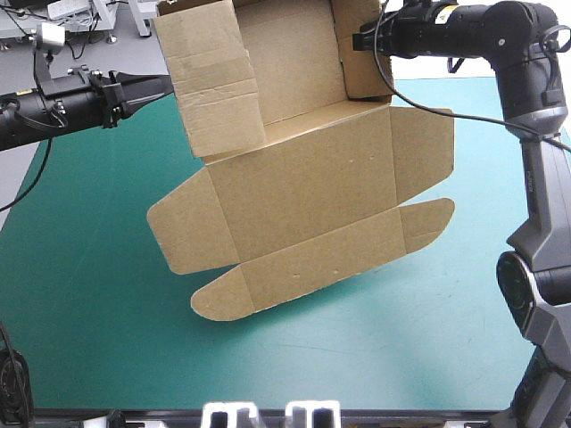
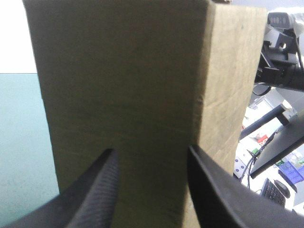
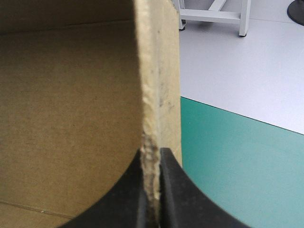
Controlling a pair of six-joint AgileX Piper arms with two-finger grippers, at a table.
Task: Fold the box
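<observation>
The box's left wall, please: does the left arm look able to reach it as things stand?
Probably yes: the left gripper, open, sits right at that wall of the box, nothing between them. The right gripper clamps the opposite wall, clear of it.

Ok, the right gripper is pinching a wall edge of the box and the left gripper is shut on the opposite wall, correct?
No. The right gripper does pinch a wall edge of the box, but the left gripper is open: the left wrist view shows its fingers apart at the opposite wall.
</observation>
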